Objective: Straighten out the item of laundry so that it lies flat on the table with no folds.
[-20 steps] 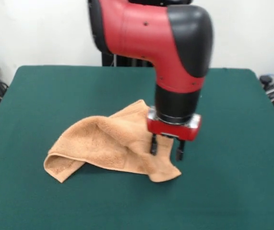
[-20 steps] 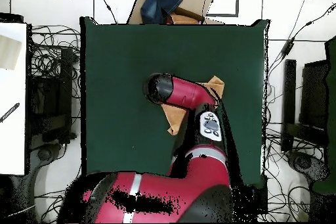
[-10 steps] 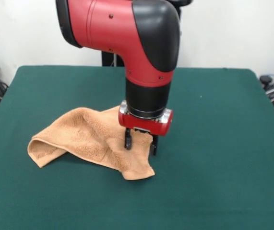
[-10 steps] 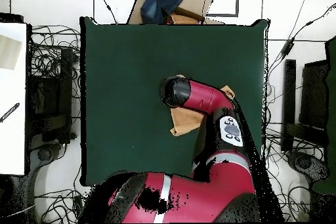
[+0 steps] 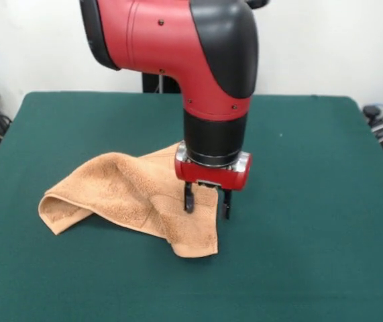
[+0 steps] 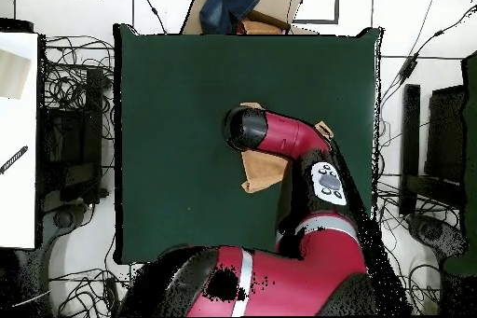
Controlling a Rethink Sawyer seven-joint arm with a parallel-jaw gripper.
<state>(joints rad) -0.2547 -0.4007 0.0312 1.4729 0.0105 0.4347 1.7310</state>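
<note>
A peach-orange towel (image 5: pixel 134 198) is seen lying crumpled on a dark green table (image 5: pixel 312 201), roughly at the table's middle and a little toward the left side in the front view. It is bunched and doubled over: a rounded fold is raised at the end farthest from the gripper, and one corner is spread flat toward the table's front edge. In the overhead view only small parts of the towel (image 6: pixel 264 172) can be made out beside the red arm (image 6: pixel 279 137), which covers the rest.

The gripper (image 5: pixel 207 203) is held upright just over the towel's edge nearest the table's centre. Its two fingers are parted, and no cloth is seen pinched between them; one finger stands over the towel, the other at or just past its hem.

From here, a poor grasp may be feared: if the fingers close beside the hem, only the felt would be met. If several layers are caught together, the fold would likely be dragged along rather than opened.

No containers are seen on the table.
</note>
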